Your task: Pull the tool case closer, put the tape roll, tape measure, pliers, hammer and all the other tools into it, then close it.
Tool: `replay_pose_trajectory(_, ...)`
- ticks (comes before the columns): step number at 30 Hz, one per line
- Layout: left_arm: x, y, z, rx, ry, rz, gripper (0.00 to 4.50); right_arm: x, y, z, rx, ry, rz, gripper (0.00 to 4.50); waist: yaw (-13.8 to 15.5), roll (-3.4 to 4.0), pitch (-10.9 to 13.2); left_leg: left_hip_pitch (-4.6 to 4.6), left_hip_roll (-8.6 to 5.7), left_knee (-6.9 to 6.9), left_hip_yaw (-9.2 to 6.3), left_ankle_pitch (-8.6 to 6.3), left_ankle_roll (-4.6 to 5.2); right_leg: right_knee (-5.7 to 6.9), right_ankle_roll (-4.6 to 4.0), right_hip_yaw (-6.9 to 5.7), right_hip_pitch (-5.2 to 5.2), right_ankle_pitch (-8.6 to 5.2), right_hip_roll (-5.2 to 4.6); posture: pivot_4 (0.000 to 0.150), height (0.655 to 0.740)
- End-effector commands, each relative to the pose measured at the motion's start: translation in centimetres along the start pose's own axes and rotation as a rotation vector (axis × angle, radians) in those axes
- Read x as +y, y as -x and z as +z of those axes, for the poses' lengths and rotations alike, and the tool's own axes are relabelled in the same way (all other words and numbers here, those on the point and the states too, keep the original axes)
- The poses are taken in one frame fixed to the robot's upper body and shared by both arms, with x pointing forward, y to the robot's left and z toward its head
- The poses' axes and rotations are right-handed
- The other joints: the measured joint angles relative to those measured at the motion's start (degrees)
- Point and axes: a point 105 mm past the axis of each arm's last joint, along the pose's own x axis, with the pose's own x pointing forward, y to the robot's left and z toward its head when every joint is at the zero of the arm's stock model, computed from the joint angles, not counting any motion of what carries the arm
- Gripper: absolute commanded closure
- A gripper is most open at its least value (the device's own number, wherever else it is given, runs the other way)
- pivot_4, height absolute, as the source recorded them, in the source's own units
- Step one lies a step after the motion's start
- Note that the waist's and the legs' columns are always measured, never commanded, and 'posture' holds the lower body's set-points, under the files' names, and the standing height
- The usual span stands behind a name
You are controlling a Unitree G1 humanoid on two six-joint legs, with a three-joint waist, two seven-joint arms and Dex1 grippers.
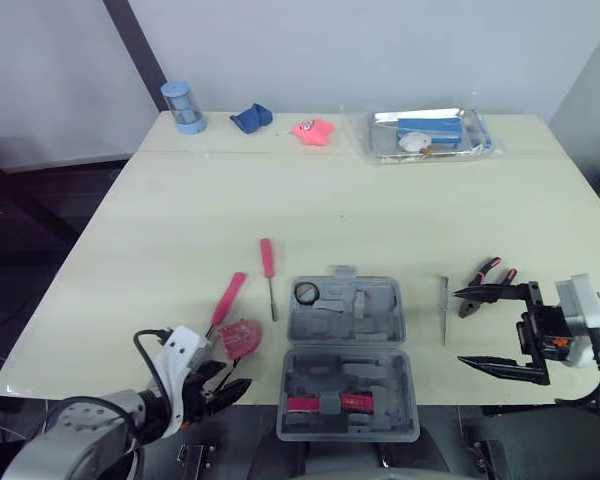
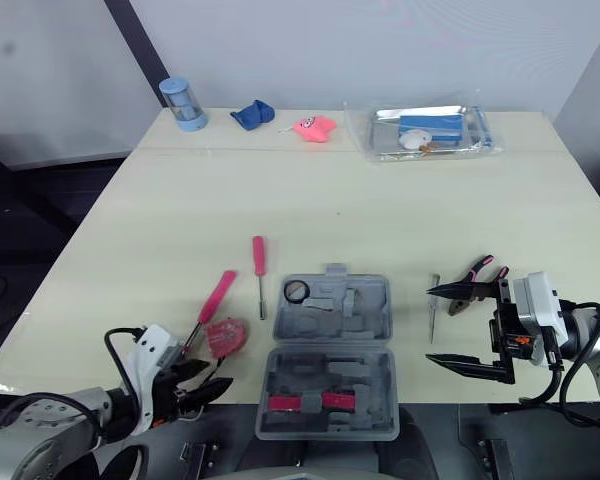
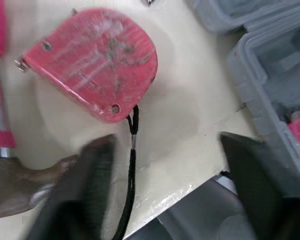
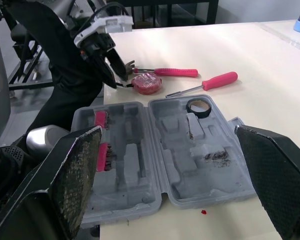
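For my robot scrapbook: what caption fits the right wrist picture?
Open right gripper facing the open gray tool case, tape roll inside.

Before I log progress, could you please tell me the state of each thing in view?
Grey plastic tool case: open, flat.
Black tape roll: inside case's far half.
Red tape measure: on table, outside case.
Pink-handled hammer: on table, outside case.
Pink-handled screwdriver: on table.
Pink-handled pliers: on table.
Left gripper: open, empty.
Right gripper: open, empty.

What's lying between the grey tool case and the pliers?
One thin metal tool lies between the tool case and the pliers, touching neither; the left eye view shows it.
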Motion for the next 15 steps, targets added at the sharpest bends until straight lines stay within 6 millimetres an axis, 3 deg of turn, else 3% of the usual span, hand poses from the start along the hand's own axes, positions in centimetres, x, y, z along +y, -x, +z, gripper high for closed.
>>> replay_pose_trajectory(1, -0.6, 1.7, 2.1, -0.094, -0.107, -0.062, 0.02, 0.0, -0.3, 0.7, -0.016, 0.038, 0.009, 0.00, 0.06, 0.00, 0.00, 0.00, 0.00, 0.00, 0.00, 0.00, 0.00, -0.01, 0.00, 0.00, 0.00, 0.00, 0.00, 0.150, 0.7400)
replay_pose_trajectory(4, 0.6, 2.1, 2.8, -0.114, -0.231, -0.042, 0.02, 0.0, -0.4, 0.7, -0.018, 0.040, 0.007, 0.00, 0.23, 0.00, 0.00, 0.00, 0.00, 0.00, 0.01, 0.00, 0.00, -0.03, -0.01, 0.00, 0.00, 0.00, 0.00, 0.150, 0.7400)
replay_pose_trajectory(9, 2.0, 1.1, 4.0, -0.135, -0.423, -0.070, 0.02, -0.1, -0.6, 0.8, -0.024, 0.043, 0.002, 0.00, 0.38, -0.02, 0.02, -0.02, 0.00, 0.00, 0.01, 0.00, 0.00, -0.09, -0.01, -0.01, 0.02, 0.00, 0.00, 0.150, 0.7400)
replay_pose_trajectory(15, 4.0, -0.2, 4.0, -0.100, -0.489, -0.112, 0.02, 0.0, -0.6, 0.9, -0.024, 0.047, -0.003, 0.00, 0.01, -0.04, 0.04, -0.04, 0.02, -0.06, 0.01, 0.00, 0.00, -0.18, 0.00, -0.02, 0.02, 0.00, 0.01, 0.150, 0.7400)
